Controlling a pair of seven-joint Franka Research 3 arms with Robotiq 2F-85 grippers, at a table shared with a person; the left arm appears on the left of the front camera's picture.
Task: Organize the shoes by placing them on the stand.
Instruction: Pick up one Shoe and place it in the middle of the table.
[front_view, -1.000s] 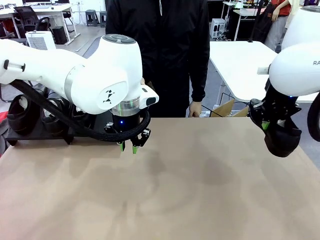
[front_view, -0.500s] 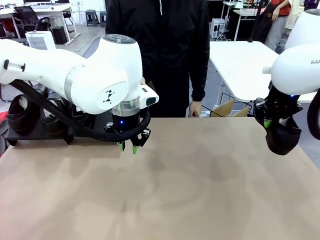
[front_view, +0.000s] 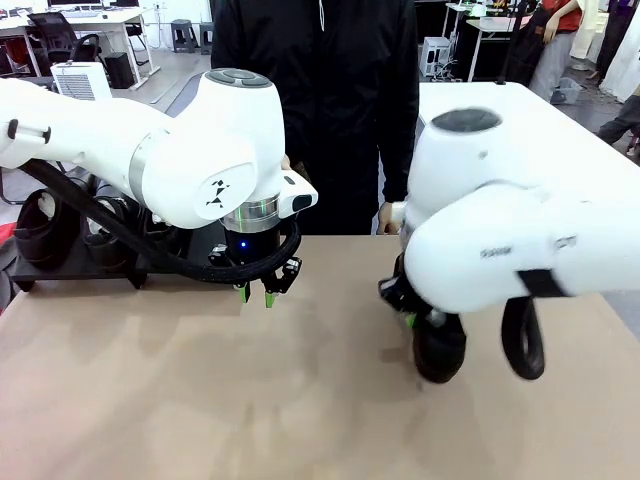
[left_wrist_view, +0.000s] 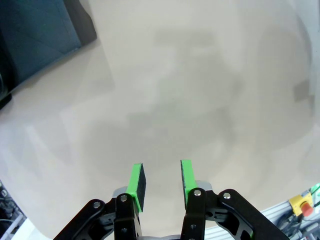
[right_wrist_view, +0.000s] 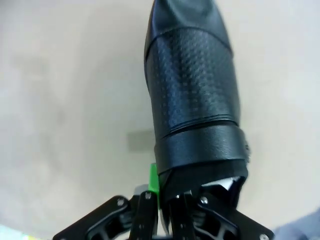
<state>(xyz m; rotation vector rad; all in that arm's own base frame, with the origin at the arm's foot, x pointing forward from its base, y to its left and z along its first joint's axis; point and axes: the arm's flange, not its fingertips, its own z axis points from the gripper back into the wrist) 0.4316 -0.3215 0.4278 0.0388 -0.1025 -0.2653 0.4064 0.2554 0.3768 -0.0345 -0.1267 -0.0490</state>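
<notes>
Right gripper (right_wrist_view: 167, 200), black two-finger tool with green pads: pinched tight on the rear collar of a black glossy leather ankle-high shoe (right_wrist_view: 192, 95), one green pad outside the cuff, whitish paper stuffing visible at the opening beside it. Shoe hanging roughly level from the fingers, toe toward 12 o'clock in the right wrist view, over the bare tan tabletop (front_view: 200, 400). In the front view, same shoe (front_view: 440, 348) at about 4 o'clock from table centre, under the bulky white right arm; whether toe touches the surface cannot be told.

Left gripper (left_wrist_view: 159, 181): green pads partly spread, nothing between them, poised well above the tabletop near the stand's right end.

Low matte-black flat stand (front_view: 60, 268) at 9 o'clock, far-left table edge, other black shoes (front_view: 40, 225) seated on it, partly hidden by the left arm.

Handling, judged: leather upper stiffened by stuffing, likely light to moderate in weight; polished surface probably slippery, toe cap and smooth sides poor for pads. Collar rim the sensible hold, thin wall between fingers, paper backing it. Risk: swing or rotation about a single pinch point during transfer; scuffing of gloss under hard clamping.
</notes>
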